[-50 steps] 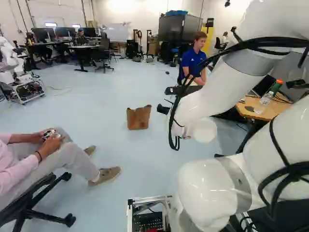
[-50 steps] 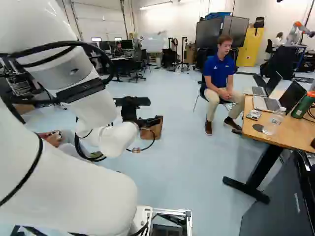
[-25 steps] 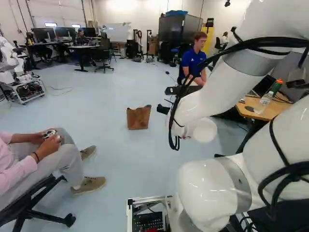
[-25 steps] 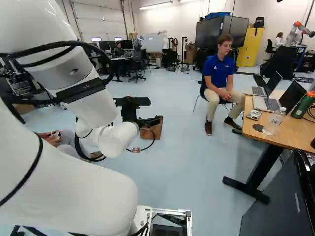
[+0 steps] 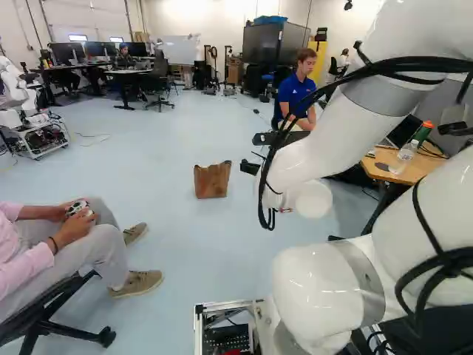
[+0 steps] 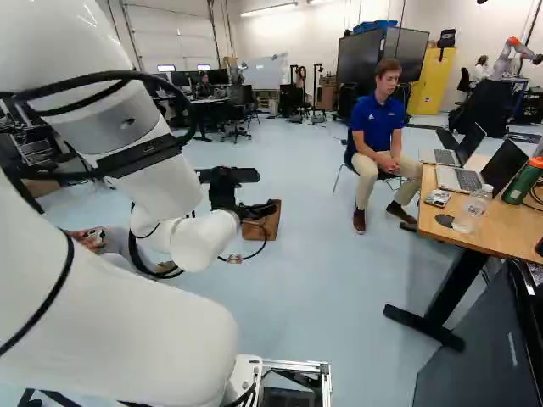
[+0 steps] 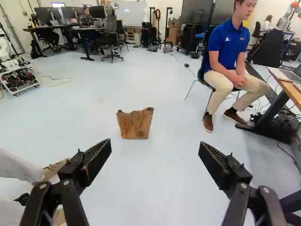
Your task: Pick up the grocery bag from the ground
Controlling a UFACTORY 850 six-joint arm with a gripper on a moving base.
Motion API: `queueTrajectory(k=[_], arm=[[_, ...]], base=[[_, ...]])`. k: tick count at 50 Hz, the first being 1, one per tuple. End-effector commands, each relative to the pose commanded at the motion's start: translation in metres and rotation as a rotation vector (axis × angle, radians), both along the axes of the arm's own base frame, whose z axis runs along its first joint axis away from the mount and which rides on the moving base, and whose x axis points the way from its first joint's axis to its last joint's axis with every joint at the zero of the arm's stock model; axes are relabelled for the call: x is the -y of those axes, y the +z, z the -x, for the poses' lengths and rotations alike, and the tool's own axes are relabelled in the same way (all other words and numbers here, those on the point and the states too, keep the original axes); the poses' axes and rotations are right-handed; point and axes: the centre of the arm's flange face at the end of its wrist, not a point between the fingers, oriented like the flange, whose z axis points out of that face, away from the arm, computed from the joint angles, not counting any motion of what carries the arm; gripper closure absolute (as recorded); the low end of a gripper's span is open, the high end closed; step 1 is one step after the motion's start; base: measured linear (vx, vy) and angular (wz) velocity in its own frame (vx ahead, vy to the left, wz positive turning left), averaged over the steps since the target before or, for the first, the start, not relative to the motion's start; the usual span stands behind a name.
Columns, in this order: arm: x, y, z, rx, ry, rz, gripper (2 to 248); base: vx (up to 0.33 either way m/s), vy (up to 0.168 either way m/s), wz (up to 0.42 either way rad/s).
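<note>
A creased brown paper bag (image 7: 135,125) with an uneven top edge stands upright on the pale floor (image 7: 162,174), ahead of the gripper (image 6: 223,192); its inside is hidden. The fingers are spread wide, holding nothing.

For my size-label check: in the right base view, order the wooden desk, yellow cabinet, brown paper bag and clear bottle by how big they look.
1. Wooden desk
2. Yellow cabinet
3. Brown paper bag and clear bottle: too alike to rank, the bag being partly hidden.
</note>
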Motion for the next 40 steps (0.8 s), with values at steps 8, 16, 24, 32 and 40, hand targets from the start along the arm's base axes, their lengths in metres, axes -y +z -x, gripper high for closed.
queueTrajectory(k=[8,16,24,32,40], arm=[[0.0,0.0,0.0,0.0,0.0,0.0,3],[0.0,0.0,0.0,0.0,0.0,0.0,3],[0.0,0.0,0.0,0.0,0.0,0.0,3],[0.0,0.0,0.0,0.0,0.0,0.0,3],[0.0,0.0,0.0,0.0,0.0,0.0,3]], base=[[0.0,0.0,0.0],[0.0,0.0,0.0],[0.0,0.0,0.0],[0.0,0.0,0.0],[0.0,0.0,0.0]])
